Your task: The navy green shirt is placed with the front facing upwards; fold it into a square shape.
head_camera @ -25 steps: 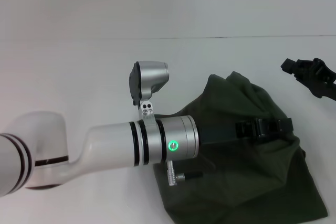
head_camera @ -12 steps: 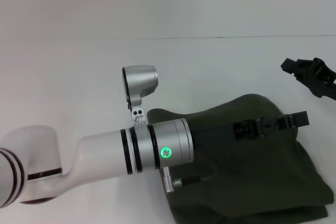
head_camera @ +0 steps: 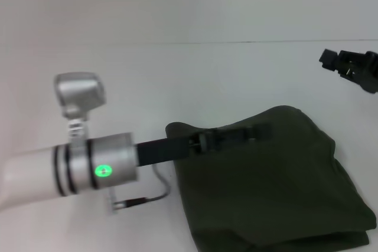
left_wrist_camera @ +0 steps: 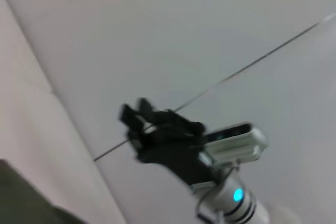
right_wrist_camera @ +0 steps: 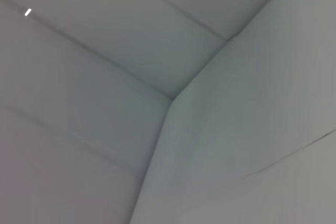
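Note:
The navy green shirt lies folded in a thick, roughly square bundle at the table's front right, plain olive cloth facing up. A dark corner of the shirt shows in the left wrist view. My left gripper reaches in from the left, well above the bundle's back left part, and looks blurred. My right gripper hovers apart at the far right, above the bare table, nearly closed with nothing in it. The right gripper also shows in the left wrist view. The right wrist view shows only pale walls.
The white table stretches out left of and behind the shirt. My left arm's silver wrist with its green light and a loose cable hangs over the table's front left.
The raised flap of the shirt came down flat onto the bundle. My left arm then drew back far to the left while the shirt stayed put. The right gripper drifted slightly up and right.

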